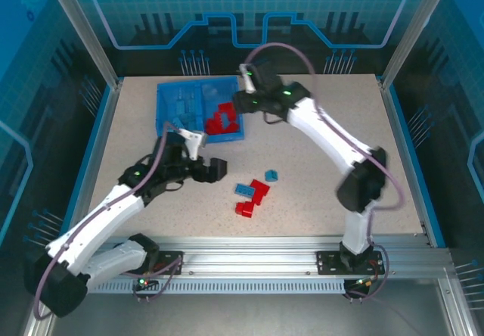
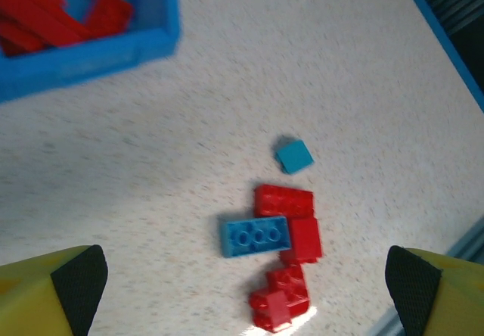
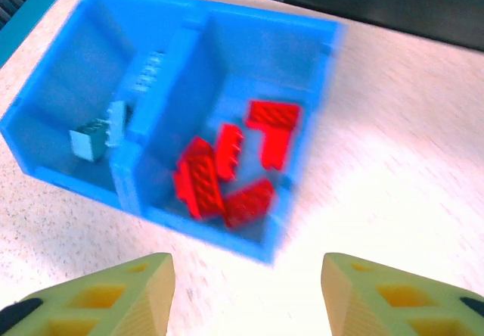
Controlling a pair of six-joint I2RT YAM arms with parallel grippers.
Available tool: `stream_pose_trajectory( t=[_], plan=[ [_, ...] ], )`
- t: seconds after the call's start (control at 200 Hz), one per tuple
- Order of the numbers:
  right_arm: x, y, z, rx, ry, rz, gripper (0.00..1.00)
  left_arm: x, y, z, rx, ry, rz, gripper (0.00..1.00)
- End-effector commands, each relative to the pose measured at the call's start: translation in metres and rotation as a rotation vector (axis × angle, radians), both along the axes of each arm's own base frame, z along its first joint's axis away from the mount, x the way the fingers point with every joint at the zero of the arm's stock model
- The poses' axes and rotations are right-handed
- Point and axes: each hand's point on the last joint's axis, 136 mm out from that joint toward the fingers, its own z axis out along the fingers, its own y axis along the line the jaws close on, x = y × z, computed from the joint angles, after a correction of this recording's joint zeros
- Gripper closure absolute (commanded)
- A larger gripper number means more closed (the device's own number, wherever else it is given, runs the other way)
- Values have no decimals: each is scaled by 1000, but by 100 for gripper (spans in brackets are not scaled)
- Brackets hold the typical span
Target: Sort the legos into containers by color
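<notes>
The tray [image 1: 161,109] sits far and left of centre on the table [image 1: 302,200]. Its right compartment holds a pile of bricks [image 1: 223,119], and its left compartment a few bricks [image 3: 98,135]. Nearer and to the right lies a cluster of bricks [image 1: 253,194], with a single brick [image 1: 271,175] just behind it.

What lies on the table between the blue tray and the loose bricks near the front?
Nothing: in the left wrist view, that stretch of table is bare from tray to bricks.

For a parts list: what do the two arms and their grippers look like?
The left arm and right arm have white shells, black joints and looping purplish cables. Left fingers are yellow with black pads; right fingers are yellow with cut-outs.
</notes>
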Motion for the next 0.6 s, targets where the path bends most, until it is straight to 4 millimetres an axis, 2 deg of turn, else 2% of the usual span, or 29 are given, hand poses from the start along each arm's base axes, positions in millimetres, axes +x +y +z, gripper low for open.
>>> stream_pose_trajectory(
  t=[0.0, 0.125, 0.205, 0.245, 0.3, 0.385, 0.49, 0.595],
  plan=[
    [-38, -80, -10, 68, 73, -176, 39, 14, -40, -7, 31, 17, 4, 1],
    [-96, -155, -32, 185, 167, -337, 33, 25, -85, -41, 80, 141, -9, 1],
    [-132, -190, -46, 203, 209, -434, 24, 33, -111, -60, 117, 185, -27, 1],
    [-147, -201, -52, 208, 221, -460, 21, 36, -126, -68, 127, 203, -49, 2],
    [-163, -211, -57, 213, 233, -486, 15, 40, -144, -77, 159, 207, -86, 1],
    [-177, -218, -60, 225, 231, -503, 7, 48, -165, -92, 241, 185, -161, 1],
    [-184, -222, -60, 227, 231, -507, 3, 59, -175, -113, 349, 185, -254, 1],
    [-185, -222, -59, 221, 232, -504, 2, 58, -175, -134, 460, 230, -361, 2]
  ],
)
